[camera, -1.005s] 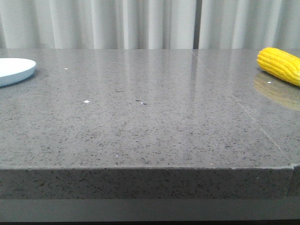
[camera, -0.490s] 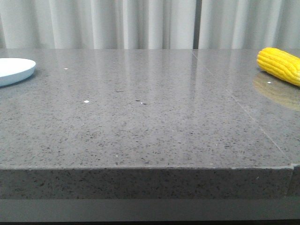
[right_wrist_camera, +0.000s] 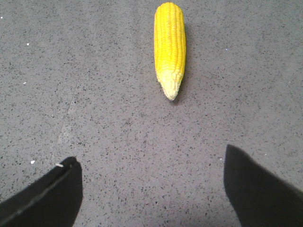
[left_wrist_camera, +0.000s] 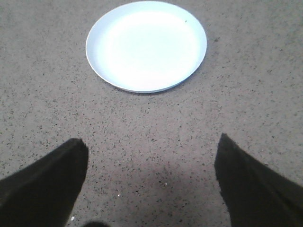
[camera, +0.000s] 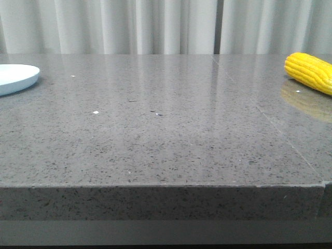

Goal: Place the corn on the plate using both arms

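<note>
The yellow corn (camera: 310,71) lies on the grey table at the far right, partly cut off by the front view's edge. In the right wrist view the corn (right_wrist_camera: 169,45) lies lengthwise ahead of my right gripper (right_wrist_camera: 151,163), its paler tip toward the fingers, well apart from them. That gripper is open with only bare table between its fingers. The pale blue-white plate (camera: 15,78) sits at the far left. In the left wrist view the plate (left_wrist_camera: 146,45) is empty and lies ahead of my open left gripper (left_wrist_camera: 152,147), which holds nothing. Neither arm shows in the front view.
The speckled grey stone table (camera: 166,135) has a seam (camera: 270,122) running diagonally on its right side and a front edge (camera: 161,185) close to the camera. White curtains (camera: 155,26) hang behind. A few small white specks (camera: 95,112) lie on the surface.
</note>
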Action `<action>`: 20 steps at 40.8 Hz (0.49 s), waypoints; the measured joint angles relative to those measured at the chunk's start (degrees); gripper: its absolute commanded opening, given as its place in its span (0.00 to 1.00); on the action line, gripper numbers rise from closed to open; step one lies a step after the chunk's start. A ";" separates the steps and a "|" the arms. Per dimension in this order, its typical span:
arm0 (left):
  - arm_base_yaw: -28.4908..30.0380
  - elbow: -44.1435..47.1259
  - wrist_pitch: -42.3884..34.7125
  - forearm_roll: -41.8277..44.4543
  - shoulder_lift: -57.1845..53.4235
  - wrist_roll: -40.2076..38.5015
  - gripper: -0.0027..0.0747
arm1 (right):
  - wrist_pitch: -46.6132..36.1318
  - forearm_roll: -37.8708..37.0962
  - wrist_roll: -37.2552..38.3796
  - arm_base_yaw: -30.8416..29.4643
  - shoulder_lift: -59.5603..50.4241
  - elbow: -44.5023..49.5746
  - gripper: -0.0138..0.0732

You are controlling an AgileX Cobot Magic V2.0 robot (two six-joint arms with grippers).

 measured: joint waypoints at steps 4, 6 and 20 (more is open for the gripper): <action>0.00 -2.61 1.12 1.18 4.92 0.00 0.74 | 0.00 0.00 0.00 0.00 0.00 0.00 0.88; 0.00 -3.70 1.44 1.71 8.12 0.00 0.74 | 0.00 0.00 0.00 0.00 0.00 0.00 0.88; 5.97 -12.96 4.85 0.64 26.36 2.38 0.74 | 0.00 0.00 0.00 0.00 0.00 0.00 0.88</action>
